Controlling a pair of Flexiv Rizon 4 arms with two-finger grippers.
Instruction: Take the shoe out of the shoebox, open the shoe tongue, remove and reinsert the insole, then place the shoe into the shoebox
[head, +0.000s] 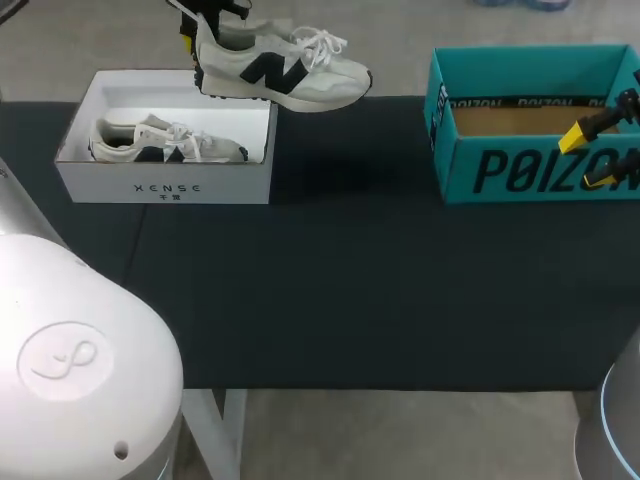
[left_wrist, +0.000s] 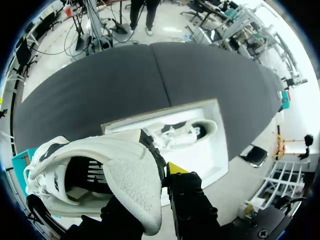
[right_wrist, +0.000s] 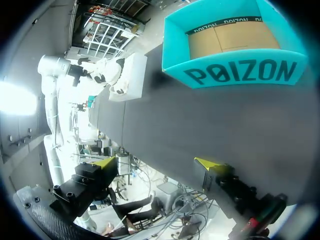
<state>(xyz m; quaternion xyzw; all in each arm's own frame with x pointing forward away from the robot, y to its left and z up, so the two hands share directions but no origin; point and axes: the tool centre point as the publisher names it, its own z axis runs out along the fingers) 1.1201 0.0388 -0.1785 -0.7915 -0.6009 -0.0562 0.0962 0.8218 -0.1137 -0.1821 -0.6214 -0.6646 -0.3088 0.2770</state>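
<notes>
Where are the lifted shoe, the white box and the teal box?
lifted shoe (head: 285, 72): head view, on its side panel.
white box (head: 165, 187): head view, front wall.
teal box (head: 540, 168): head view, front wall.

Left pincer (left_wrist: 152, 187) clenched, right pincer (right_wrist: 156, 162) spread.

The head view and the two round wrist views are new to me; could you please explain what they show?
This is a robot with two arms at a dark table. The head view looks down from above and behind it. Each round view comes from a camera on one wrist, looking along that arm's fingers. The left gripper is shut on the heel of a white shoe, held in the air near a white shoebox in which a second shoe lies. To the right stands an open teal box with nothing visible inside. The right gripper is open and empty, near that box.
</notes>
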